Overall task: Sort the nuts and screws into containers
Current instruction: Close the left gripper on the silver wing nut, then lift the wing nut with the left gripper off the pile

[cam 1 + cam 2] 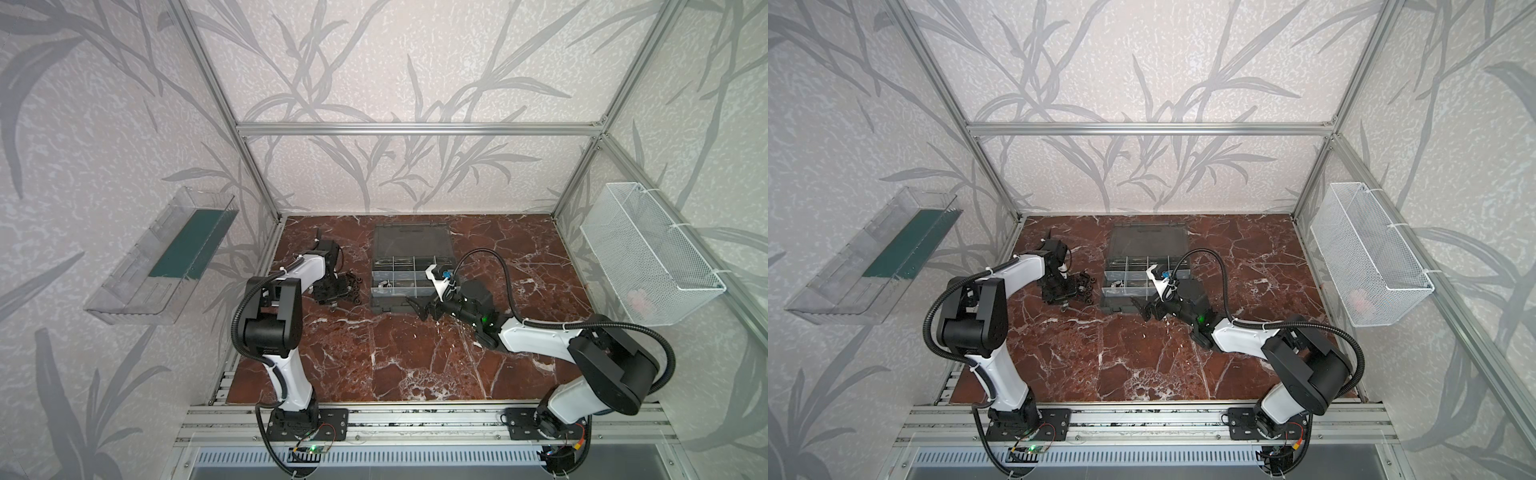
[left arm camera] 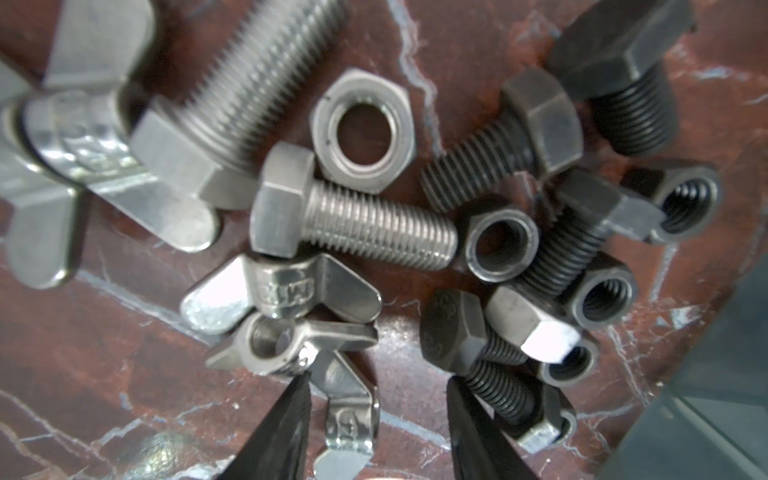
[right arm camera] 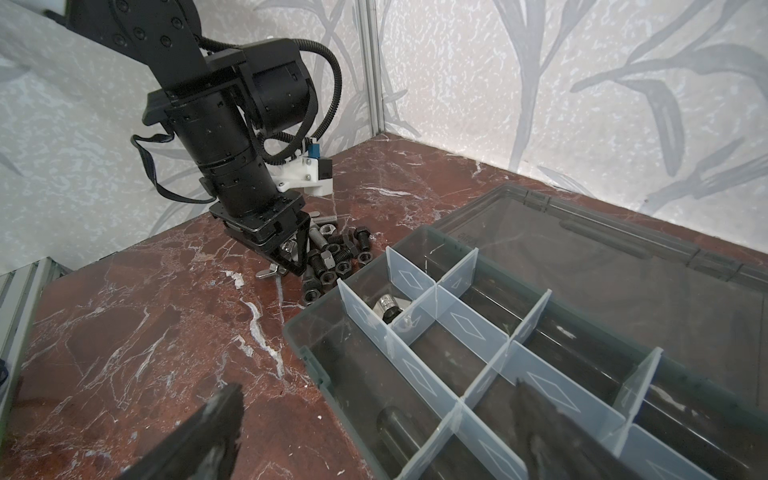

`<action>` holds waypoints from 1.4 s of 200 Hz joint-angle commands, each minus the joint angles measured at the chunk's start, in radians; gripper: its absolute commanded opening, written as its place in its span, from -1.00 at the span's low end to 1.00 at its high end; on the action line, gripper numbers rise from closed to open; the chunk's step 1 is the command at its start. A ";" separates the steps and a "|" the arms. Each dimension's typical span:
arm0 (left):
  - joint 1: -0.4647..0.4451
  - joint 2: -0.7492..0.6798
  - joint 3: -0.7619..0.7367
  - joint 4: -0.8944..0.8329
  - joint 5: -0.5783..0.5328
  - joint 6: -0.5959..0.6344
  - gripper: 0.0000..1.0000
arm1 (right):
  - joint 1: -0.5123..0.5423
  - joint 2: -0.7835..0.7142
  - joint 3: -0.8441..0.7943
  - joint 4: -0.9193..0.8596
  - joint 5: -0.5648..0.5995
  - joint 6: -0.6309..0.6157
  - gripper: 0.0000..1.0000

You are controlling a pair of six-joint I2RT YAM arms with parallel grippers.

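Marble, red-brown with white veins, forms the tabletop (image 1: 374, 361). The screws (image 2: 353, 232) and nuts (image 2: 363, 131) lie heaped on it, just left of the dark grey case (image 1: 386, 308) in both top views. Most screws rest on their sides, the long axes pointing all ways. One silver screw has its hex head against a shiny wing nut (image 2: 282, 291) and its threaded tip at a black nut. The black screws are matte and coarse-threaded. A silver hex nut lies flat, bore up; several black ones are tipped onto a facet.

The left end effector (image 2: 378, 388) stands half spread over the heap, straddling another wing nut and pinching nothing. The right end effector (image 3: 380, 388), spread wide and empty, hovers at the case's near edge, its fingers cut off by the frame. Among the containers (image 3: 465, 324), walled by translucent dividers, one holds a shiny piece (image 3: 386, 309), half hidden, its kind unclear.
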 commanded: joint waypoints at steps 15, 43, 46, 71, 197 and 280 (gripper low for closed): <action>-0.003 -0.013 -0.001 -0.026 -0.015 0.016 -0.04 | 0.005 0.007 0.014 0.003 0.013 0.001 0.98; -0.013 -0.012 0.002 -0.067 -0.044 0.035 -0.05 | 0.005 0.009 0.014 0.001 0.017 0.000 0.98; -0.016 -0.012 0.003 -0.070 -0.050 0.036 -0.05 | 0.005 0.009 0.014 0.001 0.019 -0.001 0.98; -0.050 -0.010 -0.003 -0.094 -0.094 0.045 -0.05 | 0.005 0.005 0.016 -0.003 0.016 -0.001 0.98; -0.069 0.016 0.024 -0.106 -0.171 0.049 -0.27 | 0.005 0.013 0.018 0.003 -0.008 0.001 0.98; -0.081 0.021 0.027 -0.103 -0.195 0.058 -0.46 | 0.006 0.038 0.018 0.046 -0.092 0.028 0.98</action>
